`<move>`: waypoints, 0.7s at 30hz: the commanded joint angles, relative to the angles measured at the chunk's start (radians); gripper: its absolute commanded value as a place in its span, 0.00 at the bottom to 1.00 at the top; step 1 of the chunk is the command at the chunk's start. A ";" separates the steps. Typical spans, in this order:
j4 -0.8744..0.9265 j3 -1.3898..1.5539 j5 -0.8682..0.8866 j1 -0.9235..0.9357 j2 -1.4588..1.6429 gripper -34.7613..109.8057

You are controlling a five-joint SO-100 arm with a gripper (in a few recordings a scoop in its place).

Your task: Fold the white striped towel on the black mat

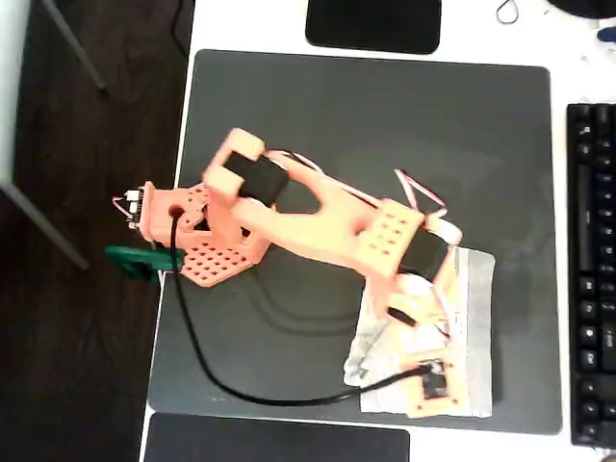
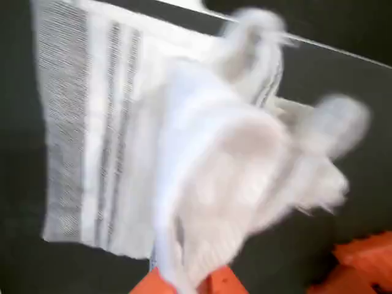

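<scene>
Gripper [image 1: 438, 385] low over the white striped towel [image 1: 474, 318], at the mat's lower-right area in overhead view. Wrist view: cloth bunched up and blurred right at the orange finger tips [image 2: 214, 283], a raised fold draped up toward the cam — prob. lifted so one part can be carried over the flat part. Looks clamped on a towel edge, but jaws hidden by cloth + blur, so can't tell for sure. Flat striped part lies left of the bunch in wrist view. Towel sits wholly on the black mat [image 1: 385, 125], near its right edge; mat on the white bench [image 1: 241, 24]. Keyboard [image 1: 592, 269] just beyond, to the right.
</scene>
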 commanded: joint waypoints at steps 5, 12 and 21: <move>-0.080 -0.167 0.012 -0.066 -0.138 0.26; -0.328 -0.063 -0.057 -0.098 -0.213 0.32; -0.655 0.219 -0.318 -0.127 -0.164 0.35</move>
